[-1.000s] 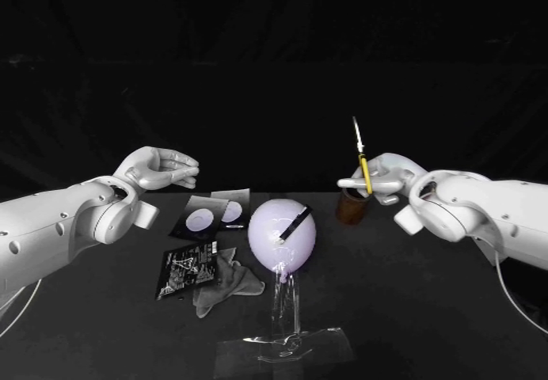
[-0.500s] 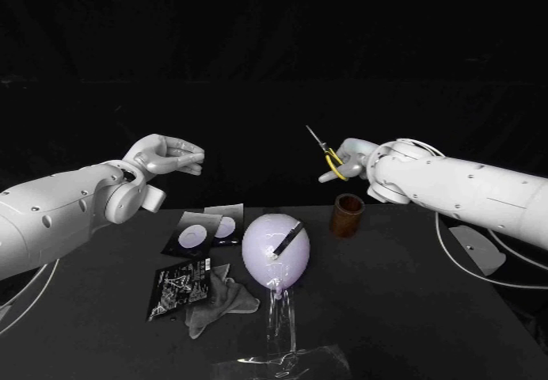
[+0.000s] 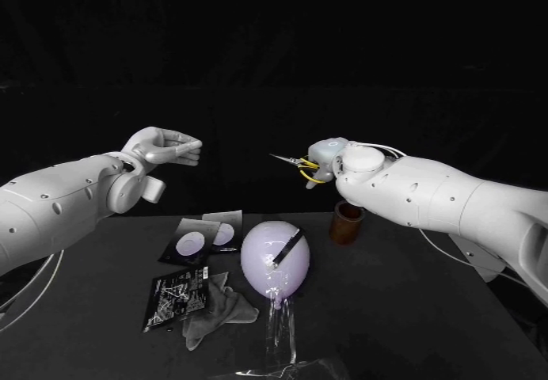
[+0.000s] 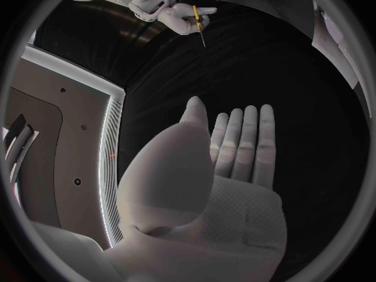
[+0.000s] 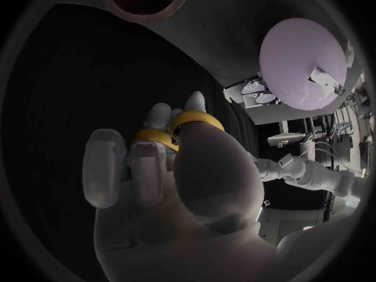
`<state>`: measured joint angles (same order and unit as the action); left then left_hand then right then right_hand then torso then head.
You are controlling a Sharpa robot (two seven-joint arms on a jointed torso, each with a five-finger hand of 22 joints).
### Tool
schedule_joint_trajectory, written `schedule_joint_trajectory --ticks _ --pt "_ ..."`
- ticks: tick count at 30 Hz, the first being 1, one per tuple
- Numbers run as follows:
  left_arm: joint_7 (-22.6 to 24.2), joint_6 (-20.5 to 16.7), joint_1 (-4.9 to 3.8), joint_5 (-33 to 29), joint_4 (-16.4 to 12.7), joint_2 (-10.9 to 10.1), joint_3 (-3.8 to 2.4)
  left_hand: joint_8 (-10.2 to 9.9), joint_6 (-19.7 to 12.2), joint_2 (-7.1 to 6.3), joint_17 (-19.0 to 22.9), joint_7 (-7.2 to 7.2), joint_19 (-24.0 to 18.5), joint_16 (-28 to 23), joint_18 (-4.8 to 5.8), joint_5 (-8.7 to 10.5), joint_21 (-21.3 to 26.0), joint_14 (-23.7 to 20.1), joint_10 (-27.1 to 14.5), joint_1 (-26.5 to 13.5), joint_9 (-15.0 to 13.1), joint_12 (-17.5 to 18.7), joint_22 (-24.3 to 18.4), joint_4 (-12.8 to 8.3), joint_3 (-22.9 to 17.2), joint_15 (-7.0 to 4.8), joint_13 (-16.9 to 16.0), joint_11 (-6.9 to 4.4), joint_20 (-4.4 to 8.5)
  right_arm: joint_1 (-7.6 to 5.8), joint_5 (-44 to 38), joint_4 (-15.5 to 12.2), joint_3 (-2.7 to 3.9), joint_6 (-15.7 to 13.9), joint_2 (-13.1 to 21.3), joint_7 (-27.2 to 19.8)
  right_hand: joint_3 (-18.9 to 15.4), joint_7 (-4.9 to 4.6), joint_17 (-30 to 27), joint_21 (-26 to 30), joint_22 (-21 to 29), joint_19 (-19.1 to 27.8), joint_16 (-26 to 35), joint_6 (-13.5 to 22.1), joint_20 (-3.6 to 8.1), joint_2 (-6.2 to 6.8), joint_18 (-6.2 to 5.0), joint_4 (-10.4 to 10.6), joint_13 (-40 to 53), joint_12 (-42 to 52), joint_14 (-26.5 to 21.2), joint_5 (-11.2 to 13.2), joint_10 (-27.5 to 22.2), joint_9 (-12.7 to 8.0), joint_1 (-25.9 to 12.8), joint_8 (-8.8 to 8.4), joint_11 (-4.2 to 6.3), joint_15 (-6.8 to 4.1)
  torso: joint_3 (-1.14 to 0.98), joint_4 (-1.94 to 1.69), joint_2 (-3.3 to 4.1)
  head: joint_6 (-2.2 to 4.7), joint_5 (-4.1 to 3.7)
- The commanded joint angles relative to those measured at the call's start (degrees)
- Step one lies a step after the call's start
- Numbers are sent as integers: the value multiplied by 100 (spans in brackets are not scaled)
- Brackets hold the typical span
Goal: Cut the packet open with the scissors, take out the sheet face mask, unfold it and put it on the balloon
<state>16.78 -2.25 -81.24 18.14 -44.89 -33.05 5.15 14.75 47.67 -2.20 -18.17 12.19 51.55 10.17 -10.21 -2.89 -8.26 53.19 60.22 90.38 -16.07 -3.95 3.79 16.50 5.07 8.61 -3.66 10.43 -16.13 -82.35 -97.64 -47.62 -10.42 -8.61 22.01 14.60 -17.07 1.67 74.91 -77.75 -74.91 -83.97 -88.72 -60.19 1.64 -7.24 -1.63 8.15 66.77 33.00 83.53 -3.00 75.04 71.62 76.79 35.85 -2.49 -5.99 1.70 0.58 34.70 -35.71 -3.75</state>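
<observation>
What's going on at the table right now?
The right hand holds the yellow-handled scissors in the air above the table. The left hand is raised too, and empty. The black packet lies flat on the table beside a crumpled pale sheet, to the left of the balloon on its clear stand. The balloon carries a dark strip and a pale, shiny patch. I cannot tell whether the packet is cut.

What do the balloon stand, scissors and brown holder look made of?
The stand looks like clear glossy plastic: the table shows through. The scissors have smooth yellow handles, probably plastic, and grey blades, likely metal. The holder is brown and matte; material unclear.
</observation>
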Motion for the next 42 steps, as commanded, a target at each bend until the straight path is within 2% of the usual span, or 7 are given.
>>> schedule_joint_trajectory --ticks 1,6,8,10,17,24,42 --pt "186 2 -62 32 68 136 -12 -39 -32 -15 45 87 -208 -90 121 16 135 -101 -78 -70 9 24 -20 3 66 25 -5 2 -45 -2 -1370 -16 -2 128 -131 326 -26 5 1088 -31 -1100 -91 7 31 -18 -843 -91 -1 -11 3274 568 14 966 -5 899 -25 767 -198 31 -8 41 43 58" --pt "247 -74 -190 262 173 316 -18 -59 -59 -63 31 87 258 -23 -16 20 -134 90 -204 -213 13 26 127 -2 164 4 -3 8 53 2 -1971 -66 -10 297 -348 589 -42 -5 1073 -34 -1102 -91 13 35 -32 -835 -88 18 -30 3242 565 15 964 -27 895 -81 756 -183 40 -7 69 87 159" --pt "237 -64 -237 467 224 394 -20 -81 -101 -129 110 91 -25 -208 79 16 26 -233 -339 -340 17 27 49 15 212 84 -2 62 -30 4 -2164 -107 -12 311 -411 699 -45 -6 1069 -48 -1108 -97 14 29 -37 -830 -85 18 -34 3233 565 14 965 -32 904 -94 753 -177 43 -15 75 91 170" --pt "197 -40 -279 784 266 493 -23 -127 -191 -187 220 116 -676 -442 408 15 389 -611 -459 -501 29 21 -19 24 203 197 -5 127 -61 7 -2349 -190 -14 300 -462 830 -37 -7 1065 -46 -1109 -96 16 23 -46 -828 -84 7 -48 3209 564 13 965 -43 941 -122 750 -168 48 -24 84 109 191" --pt "-9 95 -327 1836 327 803 -28 -196 -322 -328 287 240 -881 -554 498 15 430 -743 -607 -723 53 23 -4 43 162 252 -1 182 -55 7 -2682 -497 -18 289 -520 1081 -46 -52 959 86 -1071 -37 56 65 -87 -799 -108 38 -270 2906 544 14 895 -121 1031 -317 708 -128 59 -6 86 140 232" --pt "-262 343 -336 2425 325 996 -29 -106 -150 -268 267 222 -531 -420 378 14 279 -426 -409 -664 14 -75 58 20 -5 168 -21 130 -36 6 -2797 -633 -26 296 -538 1197 -63 -111 950 177 -1050 -2 65 111 -150 -783 -123 119 -1048 1940 542 14 651 -226 1142 -579 655 -82 57 -12 86 162 286" --pt "-663 1023 -326 2849 261 1227 -27 -8 109 -55 243 67 -299 -253 232 15 149 25 11 -340 -21 -120 71 -3 -70 10 -22 -26 -38 6 -2935 -979 -32 98 -490 1292 -60 -119 980 128 -1069 -26 54 90 -165 -779 -114 142 -1160 1783 549 14 638 -247 1198 -643 647 -74 54 -6 88 187 285"
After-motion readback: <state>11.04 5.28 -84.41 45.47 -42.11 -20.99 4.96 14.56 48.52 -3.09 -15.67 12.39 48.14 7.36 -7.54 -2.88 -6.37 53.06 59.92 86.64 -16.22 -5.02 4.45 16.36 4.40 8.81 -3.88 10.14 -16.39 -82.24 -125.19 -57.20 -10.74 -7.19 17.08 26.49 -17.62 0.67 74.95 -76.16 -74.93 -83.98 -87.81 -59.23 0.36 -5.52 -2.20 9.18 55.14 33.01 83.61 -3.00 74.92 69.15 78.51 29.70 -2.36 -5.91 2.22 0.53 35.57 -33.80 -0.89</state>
